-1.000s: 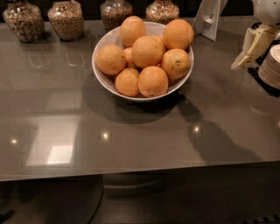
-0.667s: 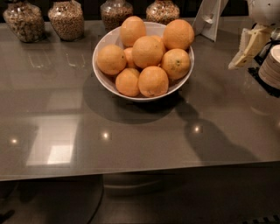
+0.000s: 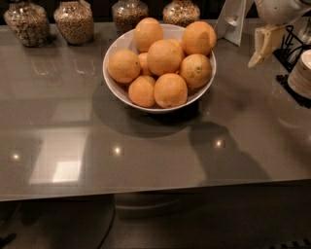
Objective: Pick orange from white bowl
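White bowl [image 3: 116, 90] sits on the grey glossy bench [image 3: 146, 160], midway along and close to the back edge, heaped with oranges in two layers. Target orange [image 3: 198, 38]: large, round, evenly bright skin, at the back-right of the heap, resting against the bowl's rim on the side toward the bench's right edge. It touches the central top orange [image 3: 164, 57] on its left and the spotted orange [image 3: 196, 70] just in front of it, which carries a dark stem mark. Two more oranges lie at the front of the bowl, one at the left and one at the back. Gripper [image 3: 260, 48]: cream-coloured and angled downward, hanging from a white rounded housing [image 3: 279, 9] near the back right corner of the bench. It is raised off the surface, to the right of the bowl and apart from it, touching no fruit; whether it is open or closed cannot be told. Four glass jars of grain [image 3: 74, 22] line the back edge from the left corner to behind the bowl. A white stand [image 3: 233, 19] is at the back edge between bowl and gripper. A stack of white plates [image 3: 302, 73] and a black wire rack [image 3: 291, 46] are at the right edge. A dark shadow [image 3: 223, 155] lies on the bench in front of the bowl, toward the front right.
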`<act>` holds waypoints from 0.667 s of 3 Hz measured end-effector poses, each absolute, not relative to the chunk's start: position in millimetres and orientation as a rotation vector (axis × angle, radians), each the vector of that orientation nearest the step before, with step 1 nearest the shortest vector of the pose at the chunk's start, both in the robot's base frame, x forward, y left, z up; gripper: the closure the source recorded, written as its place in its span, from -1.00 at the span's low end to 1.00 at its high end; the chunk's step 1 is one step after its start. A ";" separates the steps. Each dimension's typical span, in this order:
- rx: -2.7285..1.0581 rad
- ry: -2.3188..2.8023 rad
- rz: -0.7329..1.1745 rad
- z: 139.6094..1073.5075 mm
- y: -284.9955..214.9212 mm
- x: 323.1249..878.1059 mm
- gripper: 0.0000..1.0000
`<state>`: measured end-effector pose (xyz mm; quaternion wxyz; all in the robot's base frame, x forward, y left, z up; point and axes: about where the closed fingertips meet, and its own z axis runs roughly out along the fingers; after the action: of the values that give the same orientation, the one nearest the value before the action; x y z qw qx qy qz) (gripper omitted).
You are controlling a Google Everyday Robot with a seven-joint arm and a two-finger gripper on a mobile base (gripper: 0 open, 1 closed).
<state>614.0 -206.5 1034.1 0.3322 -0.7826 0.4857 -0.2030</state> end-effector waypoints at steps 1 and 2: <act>-2.124 1.182 -0.646 1033.2 -204.1 631.1 -1.00; -2.180 1.122 -0.702 1031.6 -200.2 643.9 -0.61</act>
<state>643.9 -200.2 1031.6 0.2914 -0.8176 0.4210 -0.2634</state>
